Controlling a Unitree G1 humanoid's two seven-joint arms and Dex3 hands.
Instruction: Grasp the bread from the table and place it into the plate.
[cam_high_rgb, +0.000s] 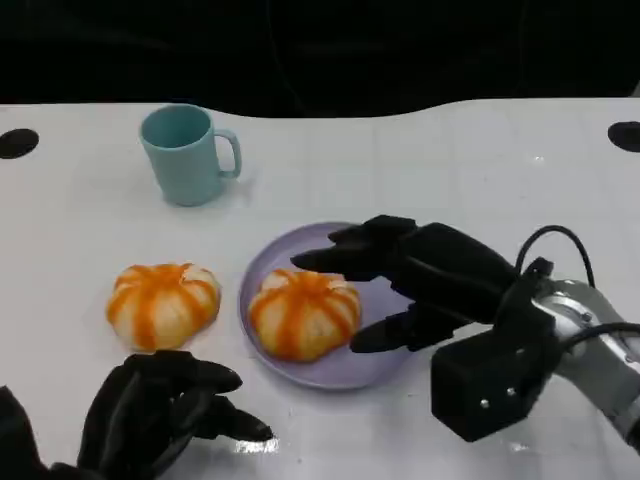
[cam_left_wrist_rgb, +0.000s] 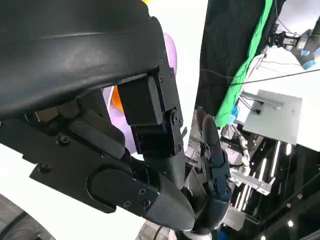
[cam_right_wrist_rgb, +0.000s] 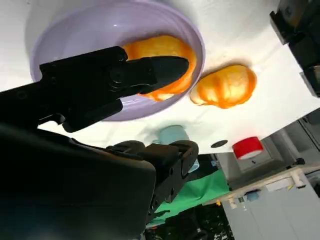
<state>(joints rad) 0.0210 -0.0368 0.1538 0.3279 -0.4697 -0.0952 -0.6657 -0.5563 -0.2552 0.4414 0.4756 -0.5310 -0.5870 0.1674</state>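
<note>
One orange-striped round bread (cam_high_rgb: 303, 312) (cam_right_wrist_rgb: 165, 47) lies in the purple plate (cam_high_rgb: 335, 377) (cam_right_wrist_rgb: 100, 25), on its left half. A second, similar bread (cam_high_rgb: 162, 303) (cam_right_wrist_rgb: 225, 86) sits on the white table to the plate's left. My right hand (cam_high_rgb: 420, 275) (cam_right_wrist_rgb: 100, 85) hovers over the plate's right side, its fingers spread on either side of the bread in the plate and gripping nothing. My left hand (cam_high_rgb: 165, 410) (cam_left_wrist_rgb: 150, 130) hovers over the table's near left, just in front of the second bread, with its fingers apart and holding nothing.
A teal mug (cam_high_rgb: 190, 155) (cam_right_wrist_rgb: 172, 135) stands at the back left, handle to the right. Black round marks (cam_high_rgb: 15, 142) sit at the table's far corners. White table surface stretches behind the plate and to its right.
</note>
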